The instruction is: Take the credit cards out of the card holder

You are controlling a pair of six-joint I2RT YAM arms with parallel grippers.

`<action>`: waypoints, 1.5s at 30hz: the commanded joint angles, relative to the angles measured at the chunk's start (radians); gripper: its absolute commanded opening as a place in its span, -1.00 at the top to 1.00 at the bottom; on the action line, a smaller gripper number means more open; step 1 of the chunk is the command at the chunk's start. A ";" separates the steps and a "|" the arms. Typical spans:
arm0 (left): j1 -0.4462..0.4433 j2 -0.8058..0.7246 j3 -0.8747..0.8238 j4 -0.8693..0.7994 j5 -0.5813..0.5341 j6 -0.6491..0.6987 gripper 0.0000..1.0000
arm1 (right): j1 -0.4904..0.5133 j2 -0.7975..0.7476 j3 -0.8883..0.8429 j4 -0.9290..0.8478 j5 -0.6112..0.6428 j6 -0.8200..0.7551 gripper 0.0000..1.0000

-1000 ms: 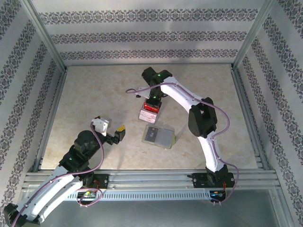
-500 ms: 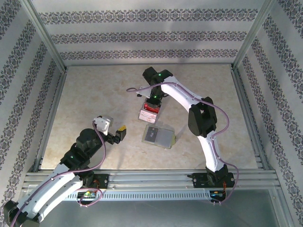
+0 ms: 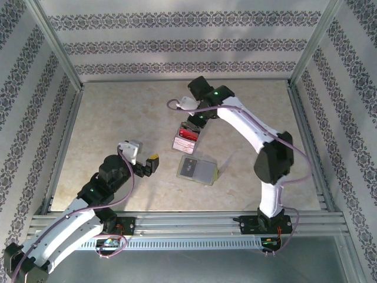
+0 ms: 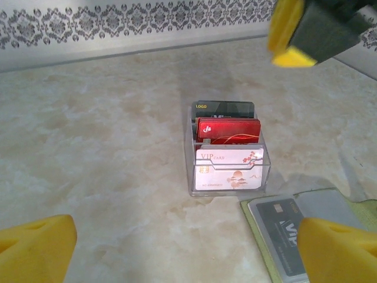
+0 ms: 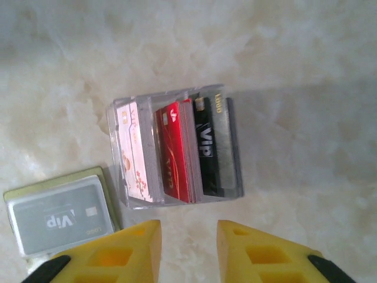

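My right gripper hangs over the small clear plastic box, its yellow jaws a narrow gap apart with nothing between them. My left gripper is spread wide and empty, well above the pale marbled table, facing the box.

The flat folding card holder, yellow-green outside and pale grey inside, lies open on the table just beside the box. A thin dark grey plastic card lies flat in it. A red plastic card stands upright in the box's middle slot.

I judge the grey card light, stiff and slick, lying too flush to pinch from above. I would catch its exposed short edge and slide it along the pocket. The holder looks light enough to skate on the smooth table, so my other hand should pin its free flap.
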 commanded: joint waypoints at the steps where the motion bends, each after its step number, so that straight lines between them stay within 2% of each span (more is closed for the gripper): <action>1: -0.008 0.050 0.056 -0.055 -0.021 -0.090 -0.92 | -0.010 -0.165 -0.120 0.127 0.013 0.128 0.29; 6: -0.007 0.184 0.135 -0.090 0.014 -0.205 -0.89 | -0.031 -0.448 -0.410 0.348 -0.044 0.289 0.04; 9: -0.004 0.284 0.200 -0.124 0.070 -0.255 -0.78 | -0.076 -0.592 -0.595 0.473 -0.102 0.408 -0.03; 12: -0.004 0.385 0.256 -0.135 0.159 -0.301 -0.67 | -0.141 -0.720 -0.769 0.580 -0.159 0.556 -0.22; 19: -0.010 0.539 0.341 -0.164 0.223 -0.459 -0.43 | -0.350 -0.924 -1.116 0.718 -0.282 0.878 -0.53; 23: -0.047 0.626 0.368 -0.158 0.291 -0.492 -0.34 | -0.425 -0.990 -1.262 0.763 -0.324 0.996 -0.75; 26: -0.079 0.714 0.387 -0.137 0.355 -0.512 -0.27 | -0.444 -1.014 -1.330 0.777 -0.313 1.071 -0.95; 31: -0.142 0.864 0.436 -0.117 0.373 -0.518 -0.18 | -0.450 -1.038 -1.395 0.780 -0.251 1.167 -0.96; 35: -0.170 0.954 0.478 -0.118 0.356 -0.508 -0.10 | -0.451 -1.033 -1.404 0.777 -0.242 1.174 -0.96; 40: -0.174 1.001 0.497 -0.131 0.312 -0.490 0.02 | -0.451 -1.025 -1.396 0.761 -0.238 1.163 -0.96; 45: -0.174 1.040 0.505 -0.121 0.327 -0.489 0.08 | -0.451 -1.023 -1.392 0.748 -0.229 1.147 -0.96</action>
